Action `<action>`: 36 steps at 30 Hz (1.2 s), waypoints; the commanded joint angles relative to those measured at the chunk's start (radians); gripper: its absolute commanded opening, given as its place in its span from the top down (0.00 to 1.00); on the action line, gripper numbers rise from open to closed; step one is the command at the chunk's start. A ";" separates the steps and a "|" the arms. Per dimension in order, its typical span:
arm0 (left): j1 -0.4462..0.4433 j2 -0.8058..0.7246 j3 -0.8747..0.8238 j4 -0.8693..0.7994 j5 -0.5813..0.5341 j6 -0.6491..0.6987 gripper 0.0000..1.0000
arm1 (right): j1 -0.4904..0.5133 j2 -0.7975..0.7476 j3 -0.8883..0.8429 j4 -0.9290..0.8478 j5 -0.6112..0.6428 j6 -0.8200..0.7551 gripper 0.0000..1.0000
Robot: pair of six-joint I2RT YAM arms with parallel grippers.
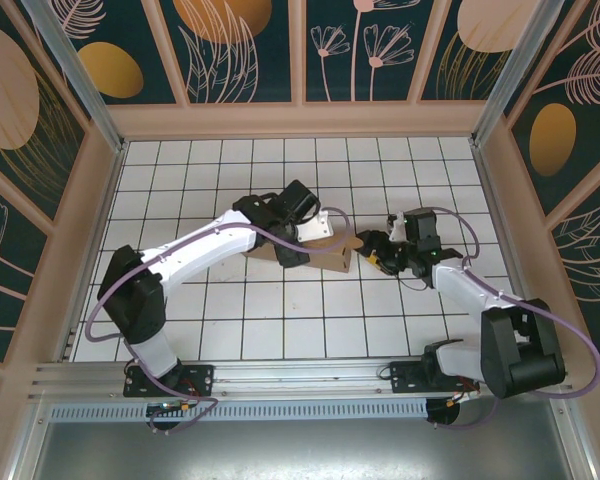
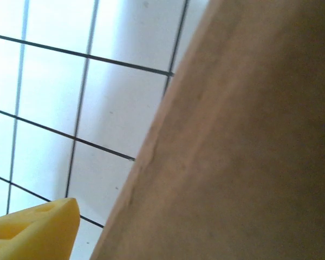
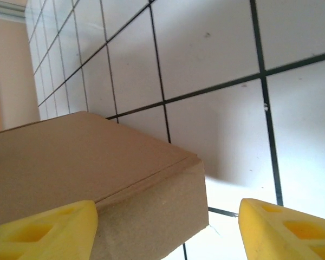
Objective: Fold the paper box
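The paper box sits near the middle of the tiled table. It looks like a shallow made-up box rather than a flat sheet, and its long axis runs across the table from left to right. The arms come at it from opposite ends: the left gripper is down over its left half and the right gripper is at its right-hand end. Seen from the right wrist, that hand stands wide. One yellow finger is against the box's side wall and the other is well clear over bare tile, so the box's corner lies between the jaws with nothing clamped. The left wrist view gives one yellow fingertip beside a very close cardboard face, and I cannot tell how wide that hand stands. To my eye the box lies end-on to the right hand, so a push from there would run along its length toward the left gripper.
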 commanded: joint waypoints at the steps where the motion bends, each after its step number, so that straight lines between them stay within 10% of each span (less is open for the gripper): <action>1: 0.011 -0.052 0.027 0.094 0.041 -0.012 0.16 | 0.001 -0.017 0.033 -0.041 -0.015 -0.032 0.30; 24: 0.044 0.005 0.068 0.062 0.153 -0.117 0.02 | -0.005 -0.018 0.057 -0.062 0.015 -0.092 0.29; 36: 0.083 -0.317 -0.057 0.338 0.037 -0.270 0.01 | -0.005 -0.279 0.201 -0.149 0.265 -0.279 0.39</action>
